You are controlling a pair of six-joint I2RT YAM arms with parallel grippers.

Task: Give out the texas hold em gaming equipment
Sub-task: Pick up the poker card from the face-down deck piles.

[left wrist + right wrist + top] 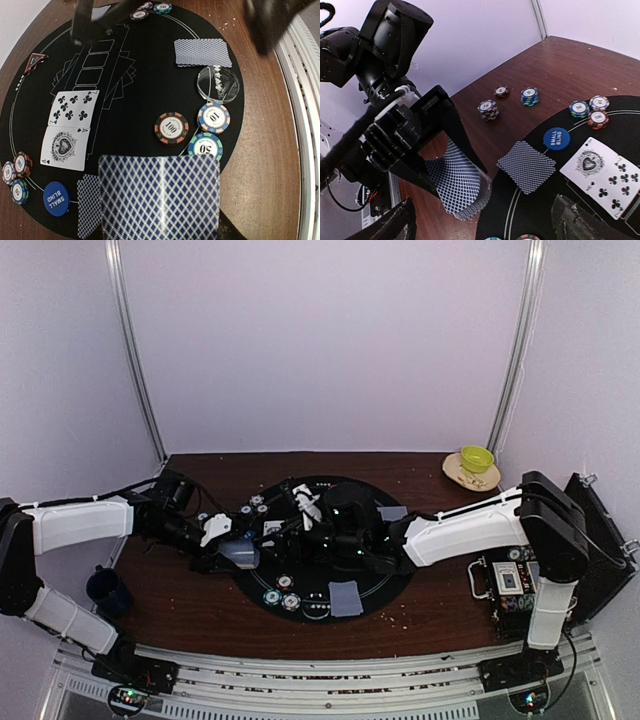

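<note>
Over the round black felt mat on the brown wooden bench, the left jaws are clamping narrowly on a deck of blue-lattice-backed playing cards at the mat's left edge. The right jaws are hovering wide apart, gripping nothing, near a face-up ace of spades.

A robot-lab test booth: plain white wall panels with metal corner strips enclose a dark wooden desk, with left arm and right arm mounted at an aluminium rail.
</note>
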